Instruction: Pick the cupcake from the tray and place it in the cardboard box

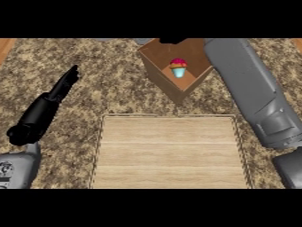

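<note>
The counter (pixel 114 75) is speckled brown stone. A wooden tray (pixel 169 153) lies at six o'clock, with nothing on it. A cardboard box (pixel 172 66) sits at twelve o'clock, just past the tray's far edge. The cupcake (pixel 178 68) stands upright inside the box. The right arm (pixel 251 88) reaches up along the box's right side. Only a dark bit of the right hand (pixel 172 40) shows over the box's top edge, so I cannot tell its fingers. The left hand (pixel 67 82) is at nine o'clock, fingers straight and holding nothing, well apart from the box.

Pink-topped, blue-cupped cupcake (pixel 178 68) stands upright inside the open cardboard box (pixel 158 53).
</note>
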`<move>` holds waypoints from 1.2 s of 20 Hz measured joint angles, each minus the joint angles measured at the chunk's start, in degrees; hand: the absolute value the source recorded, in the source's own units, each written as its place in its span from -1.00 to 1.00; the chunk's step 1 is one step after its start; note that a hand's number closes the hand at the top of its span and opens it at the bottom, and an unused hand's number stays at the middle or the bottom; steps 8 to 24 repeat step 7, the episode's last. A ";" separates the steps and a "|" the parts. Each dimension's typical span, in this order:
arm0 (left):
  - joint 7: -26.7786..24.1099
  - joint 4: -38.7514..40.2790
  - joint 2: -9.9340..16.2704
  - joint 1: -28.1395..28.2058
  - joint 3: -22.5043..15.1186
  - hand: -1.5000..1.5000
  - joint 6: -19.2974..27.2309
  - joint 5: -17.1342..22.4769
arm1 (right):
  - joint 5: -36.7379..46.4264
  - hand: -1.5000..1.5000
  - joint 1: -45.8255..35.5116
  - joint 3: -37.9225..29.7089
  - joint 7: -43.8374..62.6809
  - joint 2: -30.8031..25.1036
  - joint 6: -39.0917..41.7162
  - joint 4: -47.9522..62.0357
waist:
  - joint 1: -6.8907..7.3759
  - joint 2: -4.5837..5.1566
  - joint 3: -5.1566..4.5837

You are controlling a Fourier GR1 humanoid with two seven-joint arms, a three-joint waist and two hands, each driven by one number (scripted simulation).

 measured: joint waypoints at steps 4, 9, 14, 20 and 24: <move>1.01 -0.35 0.12 -0.68 0.14 0.00 -0.48 0.45 | -6.35 -1.00 3.12 -7.87 -4.50 -0.17 -6.00 -2.34 | 0.04 0.11 -0.06; 1.48 -0.68 0.25 -0.70 0.30 0.00 -0.54 0.36 | -9.20 -1.00 5.63 -11.50 -7.40 -0.56 -8.61 -3.73 | -0.02 0.02 -0.11; 1.48 -0.68 0.25 -0.70 0.30 0.00 -0.54 0.36 | -9.20 -1.00 5.63 -11.50 -7.40 -0.56 -8.61 -3.73 | -0.02 0.02 -0.11; 1.48 -0.68 0.25 -0.70 0.30 0.00 -0.54 0.36 | -9.20 -1.00 5.63 -11.50 -7.40 -0.56 -8.61 -3.73 | -0.02 0.02 -0.11; 1.48 -0.68 0.25 -0.70 0.30 0.00 -0.54 0.36 | -9.20 -1.00 5.63 -11.50 -7.40 -0.56 -8.61 -3.73 | -0.02 0.02 -0.11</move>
